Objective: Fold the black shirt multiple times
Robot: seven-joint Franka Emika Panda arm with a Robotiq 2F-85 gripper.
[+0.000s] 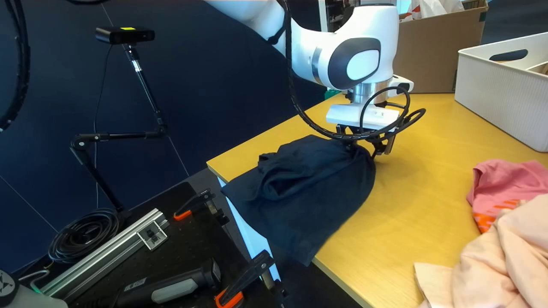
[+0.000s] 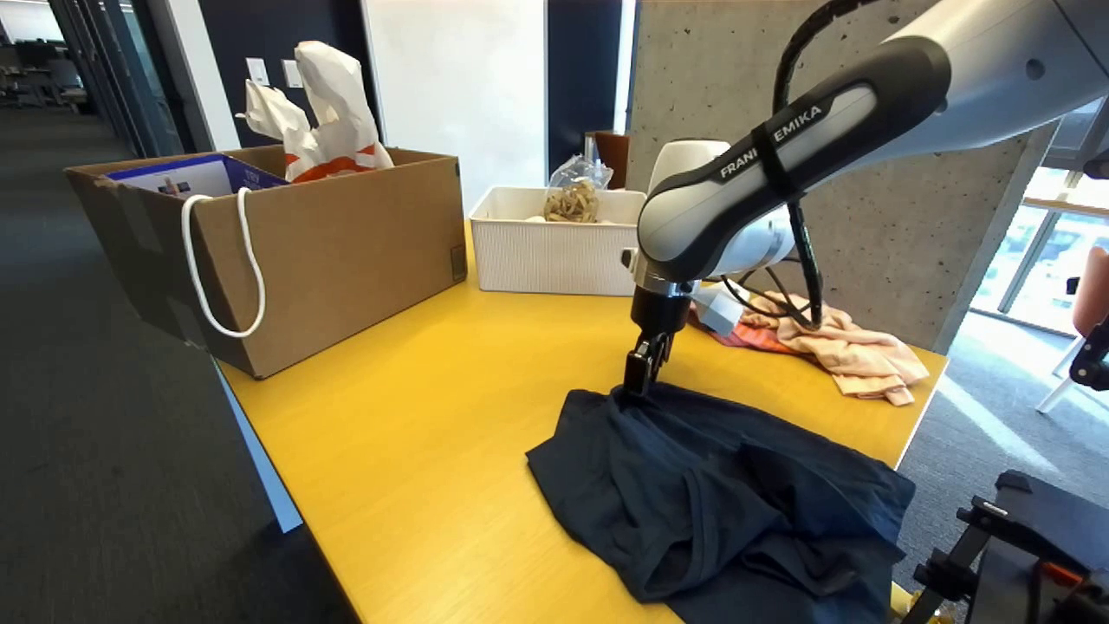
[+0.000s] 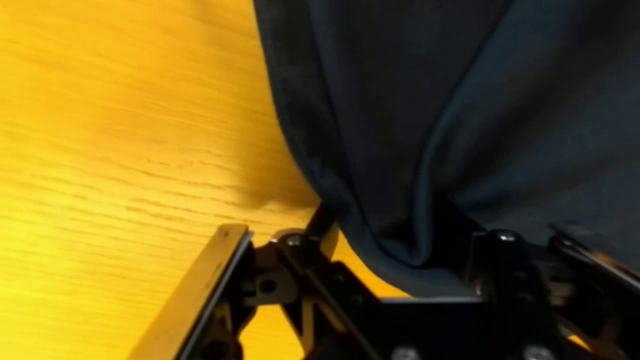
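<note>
While the black shirt (image 1: 317,205) lies rumpled, partly overhanging the counter (image 1: 428,179), we see the gripper (image 3: 386,222) at its cloth, fingers apart, a fold between them.

The black shirt (image 1: 310,199), soft and plain navy-black, lies rumpled in loose, bunched folds on the desk (image 1: 421,188). In an exterior view, part drapes past the desk's edge.

Shirt (image 1: 308,201): navy, nearly black from here
Tabletop (image 2: 416,433): honey yellow, faintly grained
Pink cloth (image 1: 509,184): bright orange dashes
Peach cloth (image 1: 509,261): pale
Storage bin (image 2: 554,260): white
Franka arm (image 2: 901,121): white, charcoal panels
</note>
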